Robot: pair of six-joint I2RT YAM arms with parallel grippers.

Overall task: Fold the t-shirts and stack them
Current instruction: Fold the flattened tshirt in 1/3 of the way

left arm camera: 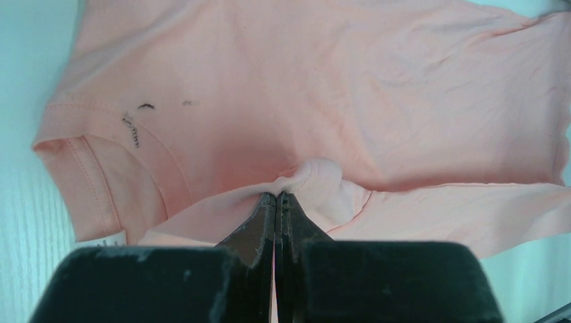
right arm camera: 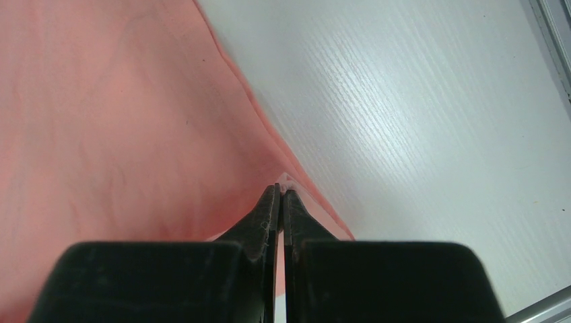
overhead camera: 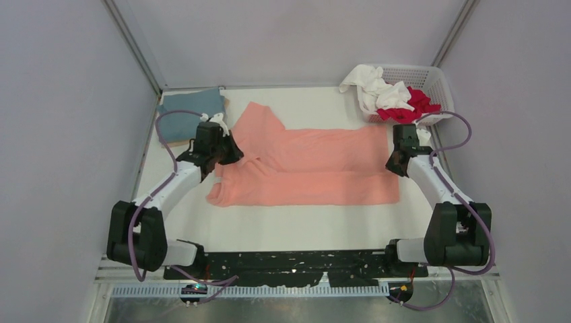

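Overhead, salmon-pink t-shirt (overhead camera: 316, 168) lies on white table (overhead camera: 303, 229), grey walls (overhead camera: 289, 40) round.

White woodgrain counter (overhead camera: 310, 225), evenly lit. Plain pale lavender walls (overhead camera: 296, 40) enclose it at 9, 12 and 3 o'clock. Aluminium frame posts (overhead camera: 134, 44) stand at the 11 and 1 o'clock corners. Black base plate (overhead camera: 296, 259) runs along the 6 o'clock edge.

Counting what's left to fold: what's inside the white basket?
A white shirt and a red shirt spill over the basket rim; anything beneath them is hidden.
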